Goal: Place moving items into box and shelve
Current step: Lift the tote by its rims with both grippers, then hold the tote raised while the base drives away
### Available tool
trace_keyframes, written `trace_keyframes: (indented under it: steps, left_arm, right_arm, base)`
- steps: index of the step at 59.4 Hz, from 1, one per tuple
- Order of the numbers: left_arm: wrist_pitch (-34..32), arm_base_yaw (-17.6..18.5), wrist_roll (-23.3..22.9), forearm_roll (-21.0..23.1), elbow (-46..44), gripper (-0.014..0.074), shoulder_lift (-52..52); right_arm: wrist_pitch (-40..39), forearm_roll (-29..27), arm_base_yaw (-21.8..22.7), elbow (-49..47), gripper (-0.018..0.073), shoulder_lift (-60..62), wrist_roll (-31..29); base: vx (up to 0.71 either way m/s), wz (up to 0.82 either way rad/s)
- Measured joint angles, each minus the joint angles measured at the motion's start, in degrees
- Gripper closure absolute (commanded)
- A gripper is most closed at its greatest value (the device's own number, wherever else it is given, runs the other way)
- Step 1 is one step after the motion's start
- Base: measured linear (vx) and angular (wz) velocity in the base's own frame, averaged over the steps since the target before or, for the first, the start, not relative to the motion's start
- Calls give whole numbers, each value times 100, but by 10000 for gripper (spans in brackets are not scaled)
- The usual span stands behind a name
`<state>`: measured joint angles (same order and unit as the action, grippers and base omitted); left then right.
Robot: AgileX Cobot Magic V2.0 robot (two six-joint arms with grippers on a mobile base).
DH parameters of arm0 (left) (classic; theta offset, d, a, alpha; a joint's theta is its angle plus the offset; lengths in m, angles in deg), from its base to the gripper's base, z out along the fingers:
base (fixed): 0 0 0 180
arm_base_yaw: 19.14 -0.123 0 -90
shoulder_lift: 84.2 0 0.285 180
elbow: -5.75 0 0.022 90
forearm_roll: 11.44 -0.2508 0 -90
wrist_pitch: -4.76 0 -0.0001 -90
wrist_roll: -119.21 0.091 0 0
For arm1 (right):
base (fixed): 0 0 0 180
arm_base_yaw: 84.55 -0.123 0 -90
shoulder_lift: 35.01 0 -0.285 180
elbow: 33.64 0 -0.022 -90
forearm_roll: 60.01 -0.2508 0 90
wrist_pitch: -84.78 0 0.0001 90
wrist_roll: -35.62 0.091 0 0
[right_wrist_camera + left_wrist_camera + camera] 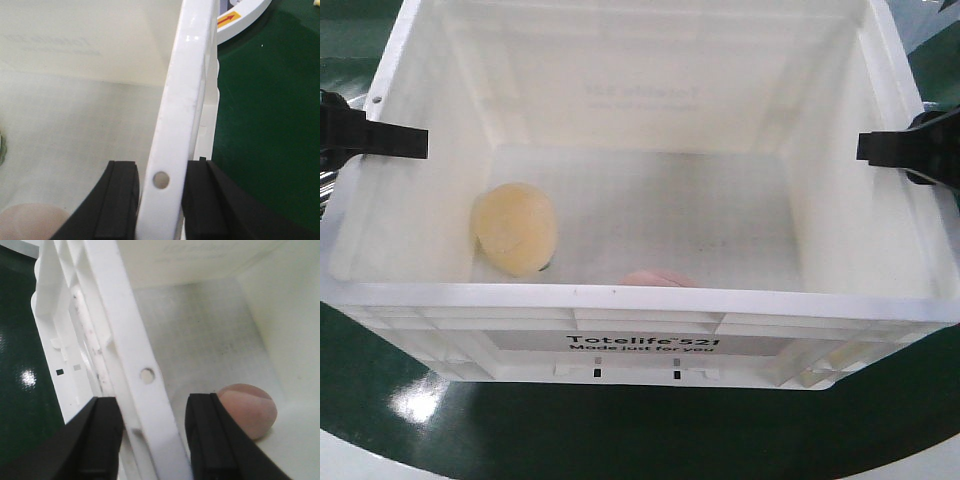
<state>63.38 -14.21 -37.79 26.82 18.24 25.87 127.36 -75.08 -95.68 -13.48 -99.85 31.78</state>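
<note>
Inside one crate [640,300] lie two lumps [515,230] [658,278]; left gripper [154,435] and right gripper [160,195] clamp it.

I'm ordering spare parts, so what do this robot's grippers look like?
Both look alike: the left gripper and the right gripper each have two matte black, flat, block-shaped fingers with squared tips. No cables, labels or markings show in these views.
</note>
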Motion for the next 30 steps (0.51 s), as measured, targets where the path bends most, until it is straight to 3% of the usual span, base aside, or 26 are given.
trace_keyframes:
  steps: [30]
  left_arm:
    - [341, 0, -1, 38, -15, 603, 160]
  right_arm:
    - [218, 160, 0, 0, 565, 469, 29]
  base:
    - [0, 0]
